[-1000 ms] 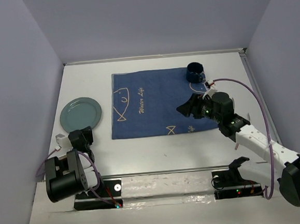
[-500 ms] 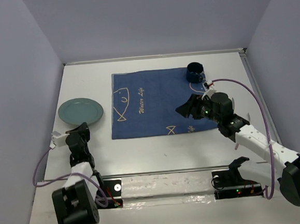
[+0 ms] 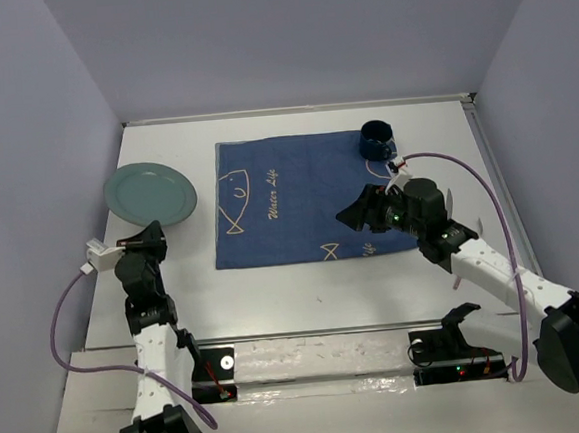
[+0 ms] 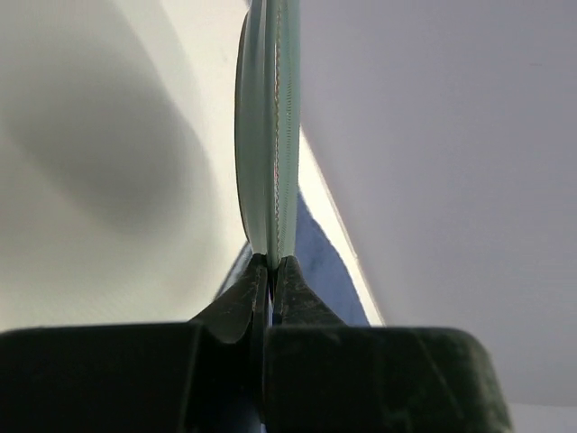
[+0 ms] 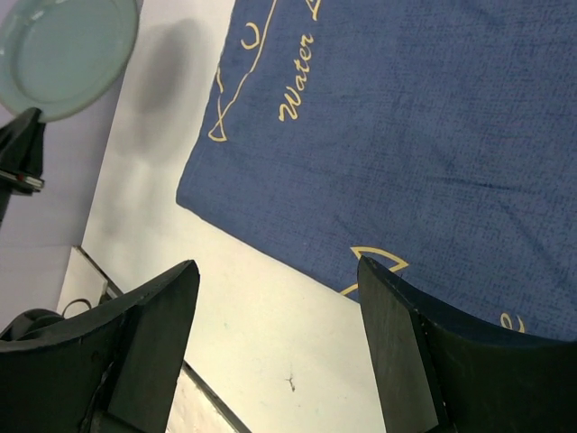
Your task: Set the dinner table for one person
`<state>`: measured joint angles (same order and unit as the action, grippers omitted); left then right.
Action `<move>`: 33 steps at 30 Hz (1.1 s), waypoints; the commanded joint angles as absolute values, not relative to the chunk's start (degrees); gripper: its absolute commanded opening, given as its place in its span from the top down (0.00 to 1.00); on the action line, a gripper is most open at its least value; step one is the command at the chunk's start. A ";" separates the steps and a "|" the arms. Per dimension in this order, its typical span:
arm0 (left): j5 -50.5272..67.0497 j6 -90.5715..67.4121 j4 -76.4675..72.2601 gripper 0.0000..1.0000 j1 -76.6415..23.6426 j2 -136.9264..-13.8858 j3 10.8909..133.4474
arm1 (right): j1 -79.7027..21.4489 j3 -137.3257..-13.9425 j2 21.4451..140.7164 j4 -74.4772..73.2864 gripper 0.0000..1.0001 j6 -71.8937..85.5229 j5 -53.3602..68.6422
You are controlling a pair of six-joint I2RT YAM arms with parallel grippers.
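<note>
A pale teal plate (image 3: pixel 150 193) is held by its near rim in my left gripper (image 3: pixel 150 230), which is shut on it above the left side of the white dinner table (image 3: pixel 275 288). In the left wrist view the plate (image 4: pixel 268 135) shows edge-on, pinched between the jaws of the left gripper (image 4: pixel 270 263). My right gripper (image 3: pixel 355 216) is open and empty, hovering over the right part of the dark blue fish-patterned cloth (image 3: pixel 288 202). The right wrist view shows the right gripper (image 5: pixel 279 271) above the cloth's near edge (image 5: pixel 406 135), with the plate (image 5: pixel 63 50) far off.
A dark blue cup (image 3: pixel 376 139) stands at the far right corner of the cloth. Grey walls close in the table on the left, right and far sides. A rail with the arm bases (image 3: pixel 320 354) runs along the near edge.
My left arm has stretched forward and lifted the plate off the table. My right gripper has stayed nearly in place, still open.
</note>
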<state>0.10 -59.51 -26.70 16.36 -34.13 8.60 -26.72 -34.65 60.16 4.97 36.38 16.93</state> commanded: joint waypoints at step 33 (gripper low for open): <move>30.76 -61.00 -71.89 1.00 -21.71 -89.11 42.27 | -20.57 -40.08 46.67 -11.07 0.26 27.69 -1.76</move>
<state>27.38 -58.04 -54.41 -22.39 -88.23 35.05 -20.95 -40.34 47.27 -11.29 28.25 -2.13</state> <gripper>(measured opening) 0.048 0.738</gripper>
